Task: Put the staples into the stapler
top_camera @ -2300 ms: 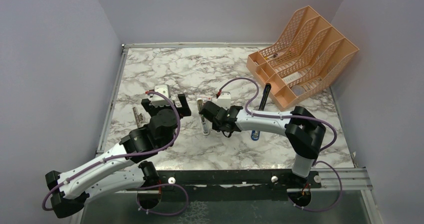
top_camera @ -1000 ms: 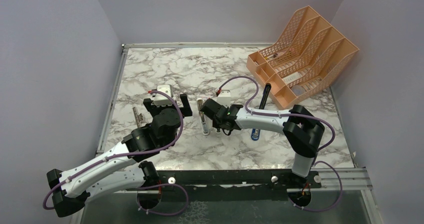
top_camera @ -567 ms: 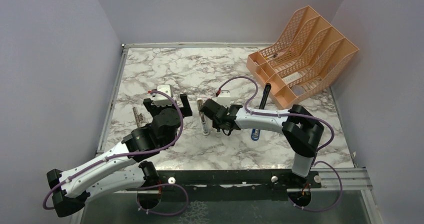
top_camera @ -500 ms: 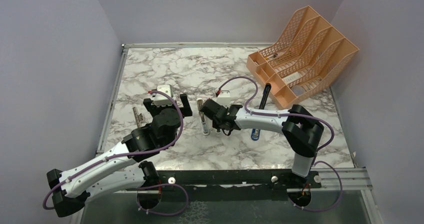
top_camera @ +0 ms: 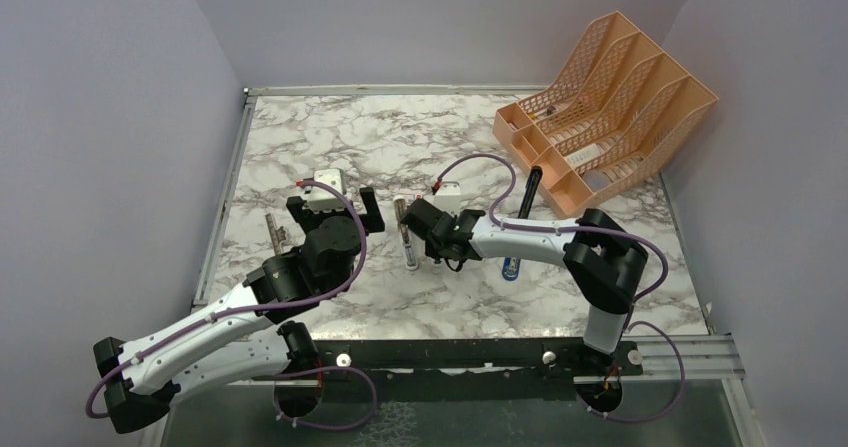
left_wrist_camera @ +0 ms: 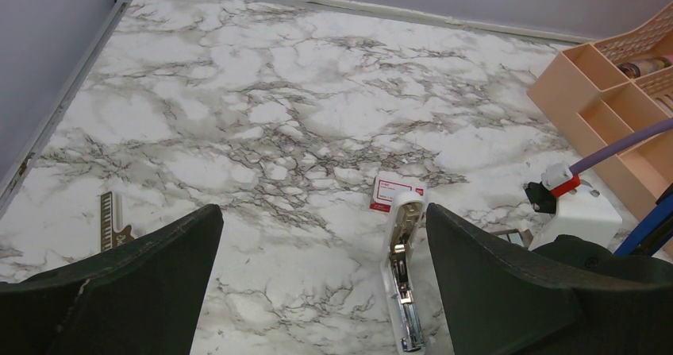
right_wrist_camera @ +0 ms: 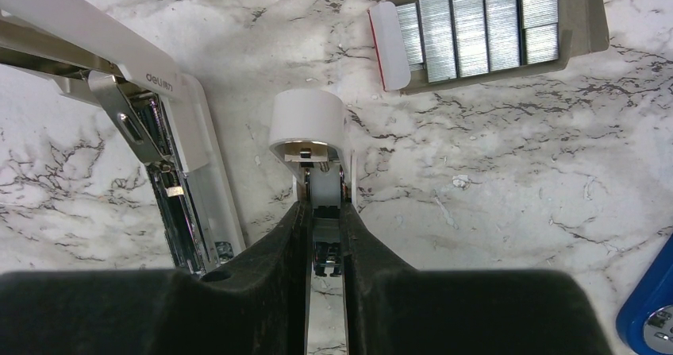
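Observation:
The stapler (top_camera: 408, 237) lies open on the marble table, its white halves spread and its silver channel showing; it also shows in the left wrist view (left_wrist_camera: 403, 279) and the right wrist view (right_wrist_camera: 178, 172). The staples (right_wrist_camera: 484, 25) are several grey blocks in a flat cardboard tray. My right gripper (right_wrist_camera: 324, 212) is shut on a second white stapler, just right of the first. In the top view the right gripper (top_camera: 414, 229) sits beside the stapler. My left gripper (left_wrist_camera: 321, 212) is wide open and empty, hovering left of the stapler.
A red-and-white box (left_wrist_camera: 397, 192) lies just beyond the stapler's far end. A blue-and-black tool (top_camera: 522, 222) lies under the right arm. An orange file organiser (top_camera: 605, 107) stands at the back right. A thin metal strip (top_camera: 275, 232) lies near the left edge.
My right gripper has barely moved, still closed on the second stapler. The left arm has barely moved.

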Controlling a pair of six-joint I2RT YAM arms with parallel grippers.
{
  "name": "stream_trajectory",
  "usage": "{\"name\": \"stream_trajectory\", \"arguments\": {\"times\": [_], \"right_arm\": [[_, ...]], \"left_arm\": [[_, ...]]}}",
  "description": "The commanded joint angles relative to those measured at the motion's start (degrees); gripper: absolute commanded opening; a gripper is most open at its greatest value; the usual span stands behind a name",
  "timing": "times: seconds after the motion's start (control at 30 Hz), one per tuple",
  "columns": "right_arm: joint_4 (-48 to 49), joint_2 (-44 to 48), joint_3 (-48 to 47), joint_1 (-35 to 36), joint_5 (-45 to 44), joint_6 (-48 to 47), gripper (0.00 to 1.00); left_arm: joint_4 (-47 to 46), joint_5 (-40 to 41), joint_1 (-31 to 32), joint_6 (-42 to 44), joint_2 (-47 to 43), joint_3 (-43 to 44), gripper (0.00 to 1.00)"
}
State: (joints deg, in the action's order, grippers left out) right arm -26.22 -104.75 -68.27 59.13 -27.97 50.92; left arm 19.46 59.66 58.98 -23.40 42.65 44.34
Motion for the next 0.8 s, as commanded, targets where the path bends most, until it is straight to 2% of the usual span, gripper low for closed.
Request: {"name": "stream_trajectory", "arguments": {"times": [0.0, 0.77], "right_arm": [[0.5, -0.2, 1.3, -0.4, 0.6, 0.0, 0.21], [0.5, 2.9, 3.5, -0.3, 4.0, -0.7, 0.21]], "left_arm": [[0.1, 1.3, -0.2, -0.3, -0.5, -0.2, 0.99], [0.1, 1.3, -0.2, -0.4, -0.5, -0.3, 0.99]]}}
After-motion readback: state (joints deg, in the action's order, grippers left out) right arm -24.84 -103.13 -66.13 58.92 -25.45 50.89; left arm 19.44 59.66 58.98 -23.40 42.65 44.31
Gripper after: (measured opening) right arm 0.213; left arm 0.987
